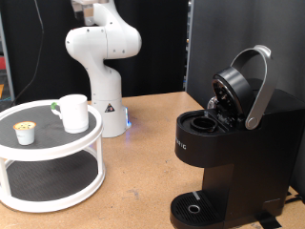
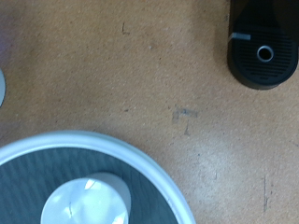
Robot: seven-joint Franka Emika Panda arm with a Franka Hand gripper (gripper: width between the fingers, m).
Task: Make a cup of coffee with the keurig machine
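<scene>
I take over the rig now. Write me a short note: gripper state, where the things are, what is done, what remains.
Gripper: not in either view, state unknown.
Cup: upright on the top tier of the round two-tier stand, beside the coffee pod.
Keurig machine: lid open, drip tray bare.
Done: lid is up.
Left: pod not in the machine, cup not on the tray, no brewing.

The keurig (image 1: 224, 153) is matte black with a grey-silver handle band (image 1: 260, 88). The cup (image 1: 73, 112) is white with a green part at its handle; the pod (image 1: 25, 133) is white with a tan top. The stand (image 1: 52, 145) has white rims and dark grey shelves. The table (image 1: 143, 172) is speckled brown. The arm (image 1: 103, 57) is white.
</scene>
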